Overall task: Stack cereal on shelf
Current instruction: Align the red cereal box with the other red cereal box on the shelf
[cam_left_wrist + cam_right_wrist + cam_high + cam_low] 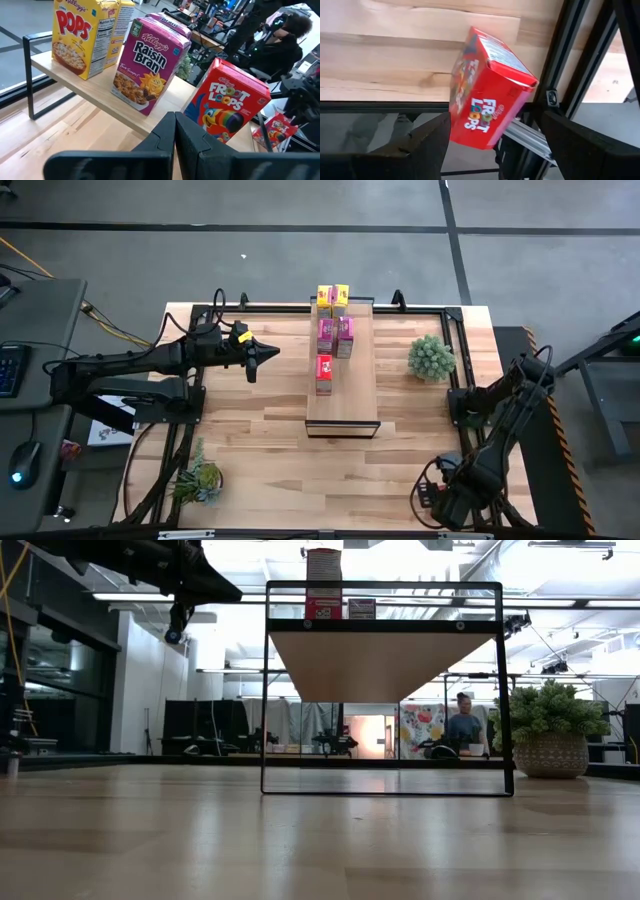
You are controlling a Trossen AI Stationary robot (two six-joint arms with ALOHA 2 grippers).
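At the table's near right corner: right gripper (492,137) clamped on a red cardboard Froot Loops mini box (487,105), held tilted over the dark frame rail at the edge of the pale wooden tabletop (260,450). Toward the near left corner, standing on the wood: small green spiky potted plant (200,478).

Mid-table, running from near to far: long narrow shelf with light wood-plank top and dark frame (342,405), its near end bare. Upright on the plank, in order: second red Froot Loops box (324,372); behind it, side by side, two magenta Raisin Bran boxes (336,335); at the far end, side by side, two yellow Corn Pops boxes (333,296).

Left of the shelf, level with the magenta pair and apart from it: left gripper (270,352), fingers (192,142) pressed together, grasping nothing, raised above the tabletop.

Right of the shelf: round bushy green plant in a woven pot (431,357).

Beyond the table, in the room: seated person (465,723).
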